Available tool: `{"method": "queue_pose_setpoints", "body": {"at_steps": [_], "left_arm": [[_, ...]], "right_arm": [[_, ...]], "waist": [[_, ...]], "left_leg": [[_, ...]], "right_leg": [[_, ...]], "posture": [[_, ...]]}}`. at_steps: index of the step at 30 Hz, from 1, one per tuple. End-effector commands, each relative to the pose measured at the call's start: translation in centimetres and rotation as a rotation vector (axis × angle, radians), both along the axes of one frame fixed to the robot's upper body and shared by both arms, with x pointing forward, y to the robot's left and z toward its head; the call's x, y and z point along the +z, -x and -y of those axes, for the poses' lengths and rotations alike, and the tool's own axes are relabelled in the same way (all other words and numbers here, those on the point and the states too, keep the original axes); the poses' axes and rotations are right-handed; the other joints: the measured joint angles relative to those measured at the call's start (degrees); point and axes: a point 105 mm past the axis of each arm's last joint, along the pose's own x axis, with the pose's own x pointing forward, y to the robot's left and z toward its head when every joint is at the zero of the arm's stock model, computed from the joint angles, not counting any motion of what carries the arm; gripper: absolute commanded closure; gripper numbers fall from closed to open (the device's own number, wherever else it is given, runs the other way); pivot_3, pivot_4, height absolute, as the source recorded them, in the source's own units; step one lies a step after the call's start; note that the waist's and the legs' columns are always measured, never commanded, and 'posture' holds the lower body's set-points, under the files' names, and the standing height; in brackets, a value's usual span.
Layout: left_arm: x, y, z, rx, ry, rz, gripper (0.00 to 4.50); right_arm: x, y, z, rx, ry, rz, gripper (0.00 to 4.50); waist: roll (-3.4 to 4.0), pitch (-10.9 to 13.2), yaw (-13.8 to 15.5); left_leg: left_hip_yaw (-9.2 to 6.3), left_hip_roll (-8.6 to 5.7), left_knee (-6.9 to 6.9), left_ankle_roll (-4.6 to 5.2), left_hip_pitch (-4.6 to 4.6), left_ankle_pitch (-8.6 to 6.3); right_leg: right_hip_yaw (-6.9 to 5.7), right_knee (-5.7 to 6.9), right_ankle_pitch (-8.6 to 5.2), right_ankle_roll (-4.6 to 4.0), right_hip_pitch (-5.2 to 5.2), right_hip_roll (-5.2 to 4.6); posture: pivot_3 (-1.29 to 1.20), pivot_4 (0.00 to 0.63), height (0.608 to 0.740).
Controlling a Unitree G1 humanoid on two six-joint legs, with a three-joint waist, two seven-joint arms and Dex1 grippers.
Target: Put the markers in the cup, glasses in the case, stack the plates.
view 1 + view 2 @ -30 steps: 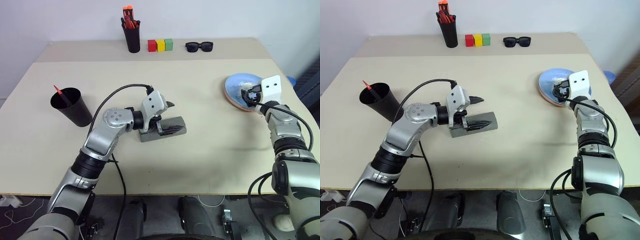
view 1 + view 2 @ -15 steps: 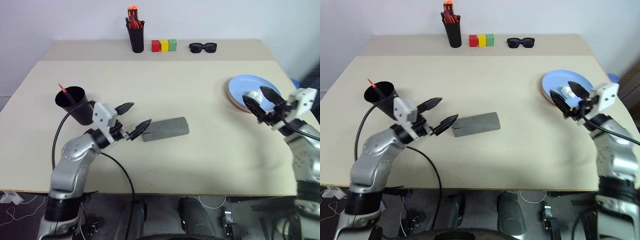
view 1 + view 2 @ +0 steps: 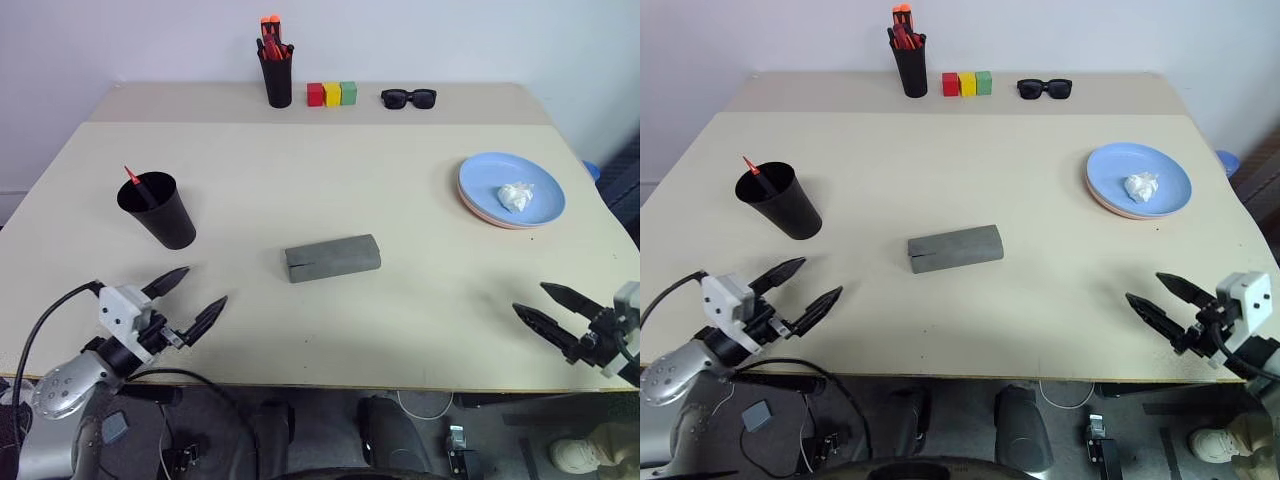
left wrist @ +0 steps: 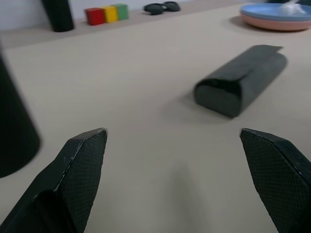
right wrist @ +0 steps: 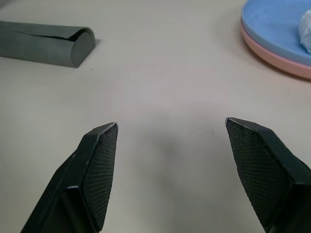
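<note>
The task looks nearly finished: the light blue round plate (image 3: pixel 511 188) sits on the salmon pink plate (image 5: pixel 279 54) near the desk's right edge, the grey oblong hard-shell case (image 3: pixel 332 258) lies closed mid-desk, and a red-tipped dark marker (image 3: pixel 133 182) stands in the wide matte black cup (image 3: pixel 158 210) toward the left edge. Whether the glasses are inside, or the second marker, cannot be told. Both the left gripper (image 3: pixel 188 299) and right gripper (image 3: pixel 1161 298) hang spread and empty at the near edge; the right wrist view shows the pink rim clearly, the head views a crumpled white scrap (image 3: pixel 516 196) on top.

Case (image 3: pixel 332 257) shut, contents hidden; cup (image 3: pixel 158 209) hides marker (image 3: pixel 133 181) lower part.
</note>
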Motion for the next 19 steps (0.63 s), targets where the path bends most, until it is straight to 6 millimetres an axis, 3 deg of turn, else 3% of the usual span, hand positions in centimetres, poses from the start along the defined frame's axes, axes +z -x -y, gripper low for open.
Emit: {"method": "queue_pose_setpoints", "body": {"at_steps": [1,7,12,19], "left_arm": [[1.0,-0.2,-0.5,0.005,0.0,0.043,0.0],[0.8,-0.9,1.2,-0.022,0.006,0.031,0.0],[0.6,-0.7,2.4,-0.041,0.015,0.014,0.0],[0.5,-0.1,2.4,-0.037,0.011,-0.001,0.0]], "right_arm": [[0.7,0.9,0.9,-0.033,0.023,0.054,0.9],[0.1,1.6,1.5,-0.062,0.027,0.07,0.9],[0.3,1.0,1.6,-0.052,0.054,0.083,0.9],[0.3,0.2,0.5,-0.044,0.043,0.1,0.9]], "waist": [[0.01,0.0,0.0],[0.01,0.0,0.0],[0.02,0.0,-0.2],[0.07,0.0,0.1]], "left_leg": [[0.01,0.0,-0.02,0.0,-0.02,0.0],[0.02,0.0,-0.12,0.02,-0.02,-0.01],[0.03,0.0,-0.08,0.02,0.0,-0.01],[0.03,0.01,-0.12,0.03,-0.01,-0.01]], "right_leg": [[0.0,-0.01,0.01,-0.01,-0.02,0.0],[0.0,0.0,0.08,-0.12,-0.05,0.0],[0.0,0.0,0.07,-0.12,-0.02,0.0],[0.0,0.0,0.07,-0.12,-0.06,0.0]], "posture": [[0.0,0.15,0.74],[0.0,0.15,0.74],[0.0,0.15,0.74],[0.0,0.15,0.74]]}}
